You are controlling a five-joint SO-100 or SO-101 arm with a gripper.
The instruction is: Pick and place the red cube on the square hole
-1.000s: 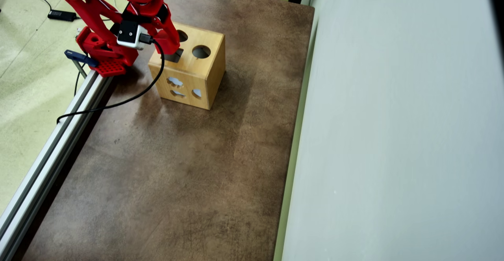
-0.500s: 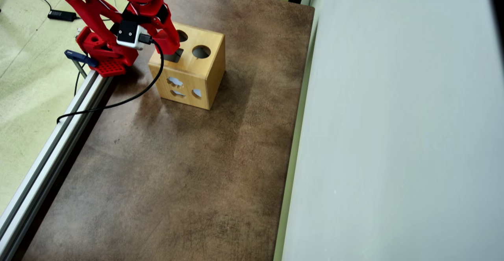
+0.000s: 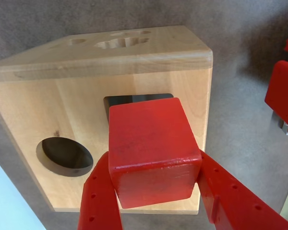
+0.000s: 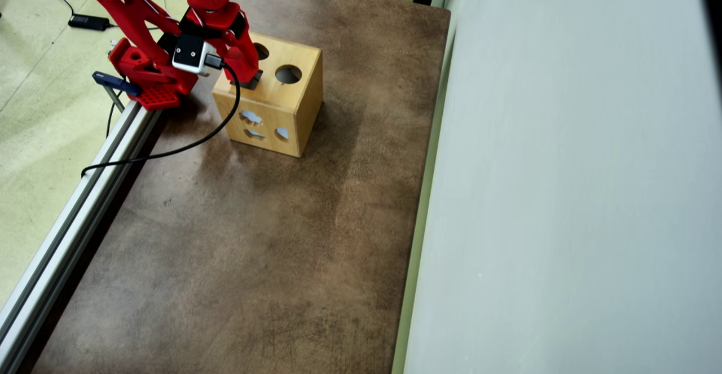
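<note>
While the hand (image 3: 153,191) pinches the red cube (image 3: 151,148) between both fingers, the cube hangs over the square hole (image 3: 134,99) of the wooden box (image 4: 282,103).

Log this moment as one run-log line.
gripper: shut on red cube | position: over square hole | wooden box: upright | release: pending
</note>
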